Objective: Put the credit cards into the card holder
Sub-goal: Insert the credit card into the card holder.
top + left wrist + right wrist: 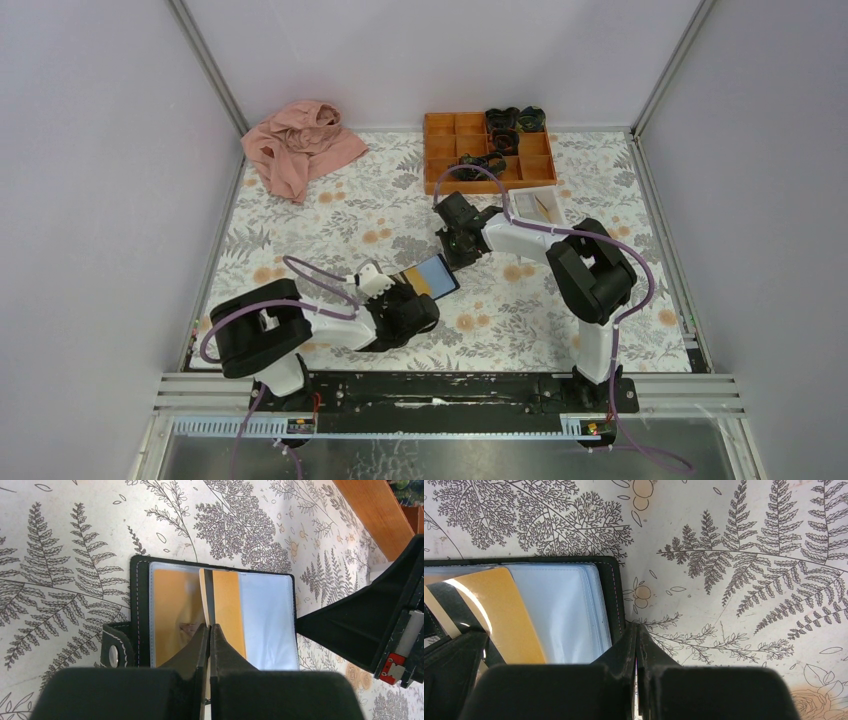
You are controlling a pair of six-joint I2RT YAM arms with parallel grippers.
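Note:
The black card holder (440, 275) lies open on the floral table, its light-blue pocket panels (265, 615) facing up. One orange-yellow credit card (172, 610) sits under the clear left pocket. My left gripper (210, 627) is shut on a second orange credit card (227, 610) with a black stripe, held on edge over the holder's middle. The right wrist view shows this card (509, 615) tilted above the holder (559, 610). My right gripper (636, 626) is shut with nothing between its fingers, and its tip is at the holder's black right rim. In the top view the left gripper (405, 290) and right gripper (458, 255) flank the holder.
An orange compartment tray (490, 150) with dark objects stands at the back. A small white tray (535, 207) lies just in front of it, beside the right arm. A pink cloth (300, 145) is bunched at the back left. Walls enclose the table.

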